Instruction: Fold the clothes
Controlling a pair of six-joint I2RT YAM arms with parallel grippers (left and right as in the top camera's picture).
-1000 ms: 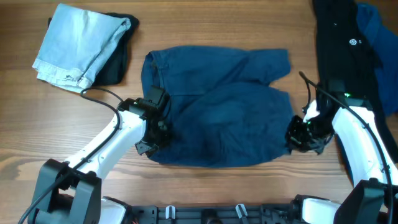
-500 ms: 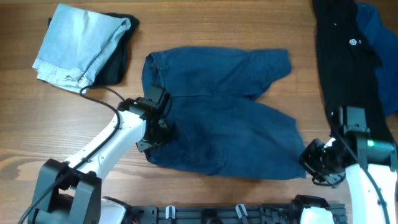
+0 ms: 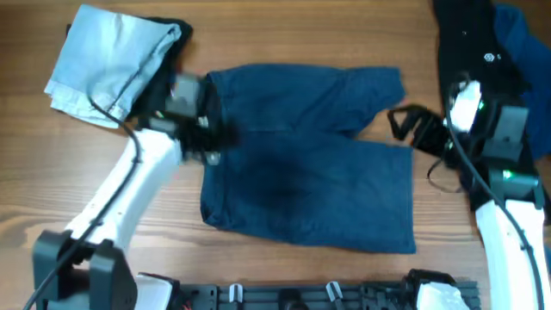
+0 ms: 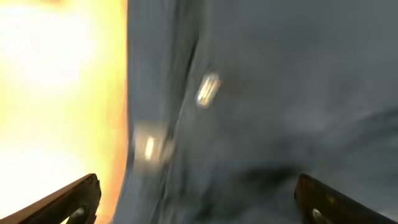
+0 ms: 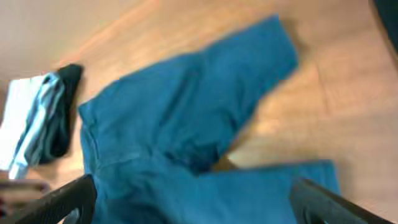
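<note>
The left arm reaches from the near-left corner to the waistband of the navy shorts (image 3: 301,164), which are spread mid-table. The blurred left wrist view shows the left gripper (image 3: 213,142) wide apart over the fabric's edge, holding nothing. The right gripper (image 3: 411,129) hovers off the shorts' right side, agape and empty. The overhead and right wrist views show the black garment (image 3: 469,77) in the far-right corner.

My left wrist view is motion-blurred: I cannot identify the pale oblong mark (image 4: 208,90) on the dark navy fabric shorts (image 4: 280,93). Overhead, the black logo-printed garment (image 3: 465,39) and brighter blue garment (image 3: 529,43) run off frame.
</note>
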